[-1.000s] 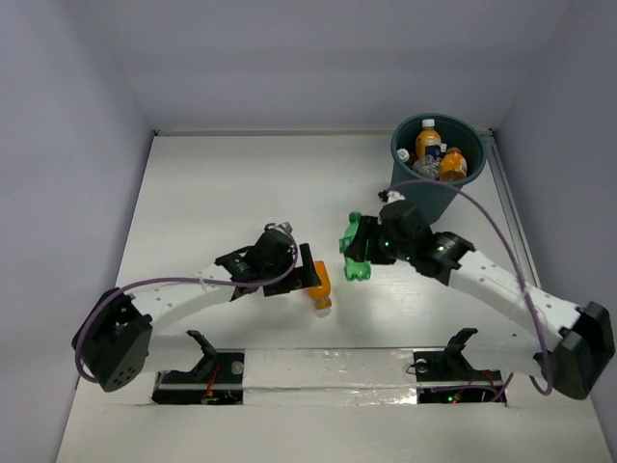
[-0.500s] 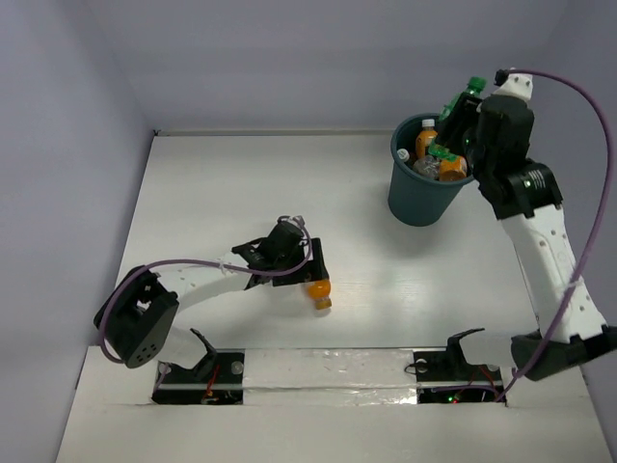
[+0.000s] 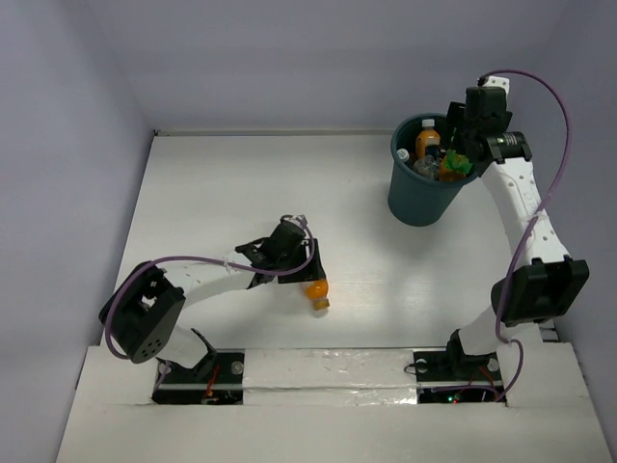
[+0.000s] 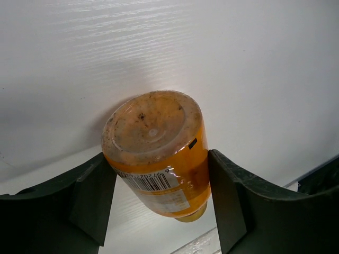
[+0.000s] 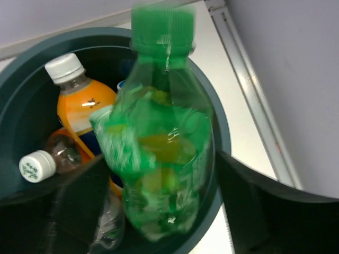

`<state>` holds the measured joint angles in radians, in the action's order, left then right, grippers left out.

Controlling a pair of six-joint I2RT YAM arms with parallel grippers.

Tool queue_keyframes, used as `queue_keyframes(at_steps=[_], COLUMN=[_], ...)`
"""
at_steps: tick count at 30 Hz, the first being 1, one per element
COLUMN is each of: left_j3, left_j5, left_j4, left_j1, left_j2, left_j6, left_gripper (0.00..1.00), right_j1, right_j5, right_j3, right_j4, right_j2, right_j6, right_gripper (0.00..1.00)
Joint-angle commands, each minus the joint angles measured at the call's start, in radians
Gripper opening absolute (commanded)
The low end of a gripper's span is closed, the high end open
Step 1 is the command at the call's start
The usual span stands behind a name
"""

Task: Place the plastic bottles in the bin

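Note:
My right gripper [image 3: 465,145] hangs over the dark teal bin [image 3: 416,203]. Its jaws stand wide, and the green bottle [image 5: 159,137] between them is blurred and touches neither finger, cap up, over the bin's rim [image 5: 225,143]. From above the green bottle [image 3: 453,166] shows at the bin's right side. An orange bottle [image 5: 79,100] and a small clear bottle [image 5: 47,159] lie inside the bin. My left gripper [image 3: 307,270] is shut on another orange bottle [image 4: 159,143] near the table's middle front. That bottle [image 3: 316,289] is tilted, cap down towards the table.
The bin stands at the back right corner, close to the right wall and a metal rail [image 5: 254,95]. White walls [image 3: 87,145] enclose the table on three sides. The arm bases and a taped strip [image 3: 328,371] line the near edge.
My right arm swung the green bottle from the table's middle up over the bin and opened on it. My left gripper closed on the orange bottle, shifting slightly.

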<state>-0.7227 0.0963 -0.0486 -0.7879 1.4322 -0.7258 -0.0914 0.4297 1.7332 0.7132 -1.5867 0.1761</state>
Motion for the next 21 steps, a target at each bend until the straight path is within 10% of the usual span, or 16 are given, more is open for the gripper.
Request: queue_keyframes(at_steps=[1,9,11,15,21], left_j3=[-0.021,-0.191,-0.271,-0.604,-1.131], left_j5=[-0.017,-0.041,-0.038,-0.037,-0.024], left_j4=[0.006,-0.112,-0.135,-0.209,-0.269], left_j1=[0.004,0.004,0.018,0.039,0.059], left_j2=[-0.033,-0.092,-0.096,-0.04,0.2], left_j6=[0.019,0.061,0.094,0.161,0.221], left_gripper=[0.54,0.51,0.51,0.5,0.47], right_j1=[0.005,0.005,0.005,0.005,0.005], right_j5=[-0.015,-0.078,-0.11,-0.244,-0.324], right_j3=[0.068,0.075,0.021,-0.157,-0.444], right_j4=[-0.014,-0.018,-0.049,-0.141,-0.184], right_j2=[0.024,0.167,0.229,0.407,0.666], right_j6=[-0.01,0.084,0.117,0.206,0.319], right_gripper=[0.89,0.94,0.79,0.16,0.08])
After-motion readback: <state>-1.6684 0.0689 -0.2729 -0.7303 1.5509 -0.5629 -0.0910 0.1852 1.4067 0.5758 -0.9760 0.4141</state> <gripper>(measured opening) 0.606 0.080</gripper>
